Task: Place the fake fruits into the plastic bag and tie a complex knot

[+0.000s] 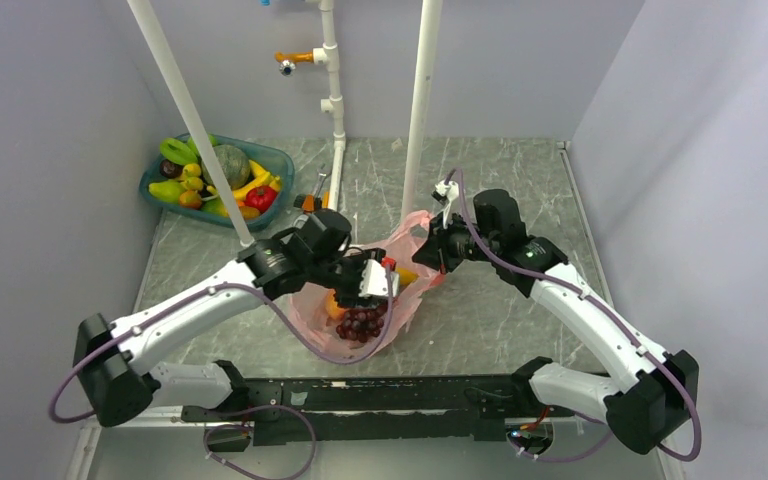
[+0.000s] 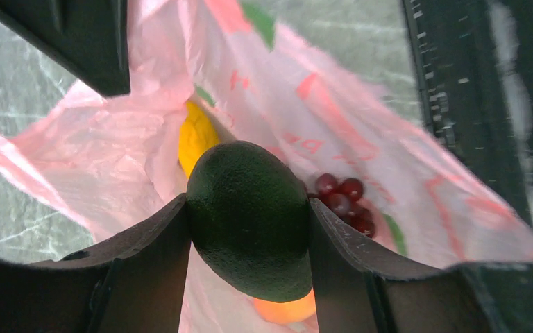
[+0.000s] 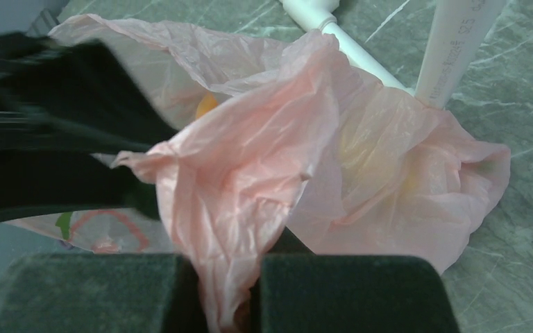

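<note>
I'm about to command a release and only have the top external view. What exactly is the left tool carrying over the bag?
Observer: The left tool is shut on a dark green fruit, pinched at its sides between both fingers.
Operator: Is it really above the opening?
Observer: Yes. In the left wrist view, the plastic bag lies open right beneath it, with the grape bunch and a yellow fruit inside.
Operator: What is the right tool doing?
Observer: The right tool is shut on a bunched fold of the bag's film, which rises between its pads.
</note>
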{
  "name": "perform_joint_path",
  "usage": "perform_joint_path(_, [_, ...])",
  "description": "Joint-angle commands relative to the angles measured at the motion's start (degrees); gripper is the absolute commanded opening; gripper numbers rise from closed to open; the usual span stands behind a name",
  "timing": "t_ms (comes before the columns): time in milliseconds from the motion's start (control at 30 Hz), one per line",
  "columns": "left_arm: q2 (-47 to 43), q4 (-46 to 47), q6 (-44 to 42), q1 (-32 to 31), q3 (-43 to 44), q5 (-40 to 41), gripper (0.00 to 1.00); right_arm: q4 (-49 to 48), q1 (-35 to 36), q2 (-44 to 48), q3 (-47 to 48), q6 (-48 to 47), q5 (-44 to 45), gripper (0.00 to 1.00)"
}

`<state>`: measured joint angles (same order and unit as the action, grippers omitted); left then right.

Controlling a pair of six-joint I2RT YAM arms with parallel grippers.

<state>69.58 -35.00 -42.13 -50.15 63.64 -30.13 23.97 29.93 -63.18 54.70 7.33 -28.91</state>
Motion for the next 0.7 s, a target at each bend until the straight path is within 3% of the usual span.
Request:
perform_joint_path(0, [4.05,11.67,-4.31,-0.34,-2.54,9.63,0.36,-1.81,-0.06,3.31,1.21,1.66,-1.29,0.00])
perform_joint_path(133, [7.29,14.84,-3.69,-0.29,-2.72,15.04,0.64,-1.37,-0.01,4.22,-0.04,1.74,-1.95,0.00])
perform_joint_path(233, [7.37,12.11,-1.91,-0.16,-0.49,16.56,0.94,-1.54,-0.03,4.18,-0.09,1.69,-2.36,0.00])
perform_joint_path(267, [6.08,10.56,-1.47,0.44,0.14,15.29,0.99,-1.43,-0.04,4.18,0.02,1.57,-2.38,0.00])
perform_joint_path(400, [-0.70,-5.68,-2.95,8.13,6.96,-5.20,0.99,-1.08,0.03,4.79,-0.11,0.99,-2.04,0.00])
perform_joint_path(467, [-1.59,-20.11,-5.69,11.48,13.46,-15.37,0.99,-1.01,-0.09,5.09,-0.12,0.70,-1.74,0.00])
perform_joint_path(567, [-2.39,-35.57,-11.13,13.54,19.22,-19.92,0.99,-1.32,-0.01,5.08,-0.20,0.53,-1.82,0.00])
perform_joint_path(667, [-3.62,-44.11,-13.83,13.59,21.46,-20.80,0.99,-1.90,-0.08,4.91,-0.37,0.74,-2.42,0.00])
